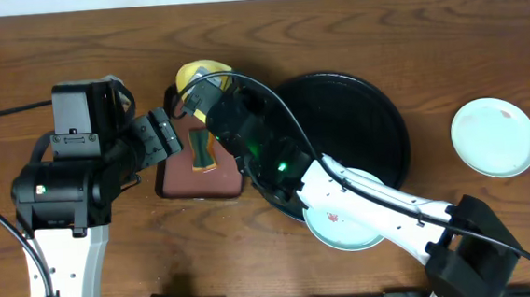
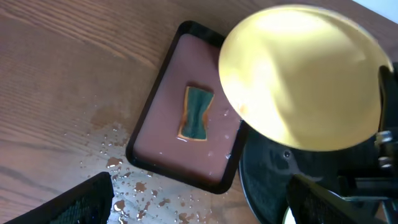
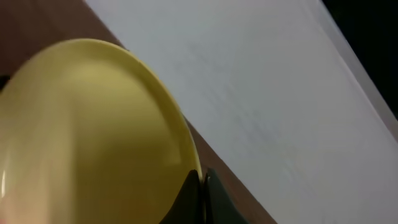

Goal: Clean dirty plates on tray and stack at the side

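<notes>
My right gripper [image 3: 203,186] is shut on the rim of a pale yellow plate [image 3: 87,137] and holds it tilted in the air. In the overhead view that yellow plate [image 1: 196,76] hangs past the far end of the reddish-brown tray, with the right gripper [image 1: 209,92] on it. My left gripper [image 2: 199,196] is open and empty, high over the wet table beside the yellow plate [image 2: 298,74]. A mint plate with red specks [image 1: 341,227] rests on the front rim of the big black tray [image 1: 355,105], partly under my right arm. Another mint plate [image 1: 494,136] lies on the table to the right.
A reddish-brown rectangular tray [image 2: 168,143] holds a green and orange sponge [image 2: 198,112]. Brownish water drops [image 2: 134,186] speckle the wood in front of it. The left arm's base [image 1: 62,191] stands at the left, and the right arm [image 1: 391,210] crosses the black tray.
</notes>
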`<state>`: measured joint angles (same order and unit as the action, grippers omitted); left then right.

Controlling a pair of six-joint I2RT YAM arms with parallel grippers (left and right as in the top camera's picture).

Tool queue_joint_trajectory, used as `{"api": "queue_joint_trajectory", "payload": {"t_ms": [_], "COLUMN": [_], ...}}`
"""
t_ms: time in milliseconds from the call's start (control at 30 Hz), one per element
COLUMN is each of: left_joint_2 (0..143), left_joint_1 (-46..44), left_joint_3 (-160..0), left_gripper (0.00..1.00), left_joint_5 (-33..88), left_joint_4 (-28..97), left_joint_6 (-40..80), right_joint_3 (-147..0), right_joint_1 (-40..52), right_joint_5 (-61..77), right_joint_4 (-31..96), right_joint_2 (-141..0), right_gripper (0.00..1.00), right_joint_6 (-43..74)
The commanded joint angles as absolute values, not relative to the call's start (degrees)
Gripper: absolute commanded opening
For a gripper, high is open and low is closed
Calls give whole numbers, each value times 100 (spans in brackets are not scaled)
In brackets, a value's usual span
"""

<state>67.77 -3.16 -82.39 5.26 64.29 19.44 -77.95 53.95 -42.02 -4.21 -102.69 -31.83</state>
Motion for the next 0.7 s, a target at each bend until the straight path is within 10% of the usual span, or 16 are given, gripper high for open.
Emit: {"api": "queue_joint_trajectory", "payload": {"t_ms": [0, 667], "left_joint_2": [6783, 6783], "left_joint_1": [-290, -290], "left_joint_3": [-8307, -8305], "left_gripper": [90, 90], "left_joint_5": [517, 517], "left_joint_4": [6447, 6447], "left_joint_6": [1909, 1909], "right_joint_3": [-7859, -7865], "right_joint_1": [5280, 5378], "right_joint_5": [-4128, -4038], "right_joint_4": [-276, -204], "right_joint_2": [-10156, -9985], "right_gripper": [1, 1], "right_joint_6": [-2571, -2838]}}
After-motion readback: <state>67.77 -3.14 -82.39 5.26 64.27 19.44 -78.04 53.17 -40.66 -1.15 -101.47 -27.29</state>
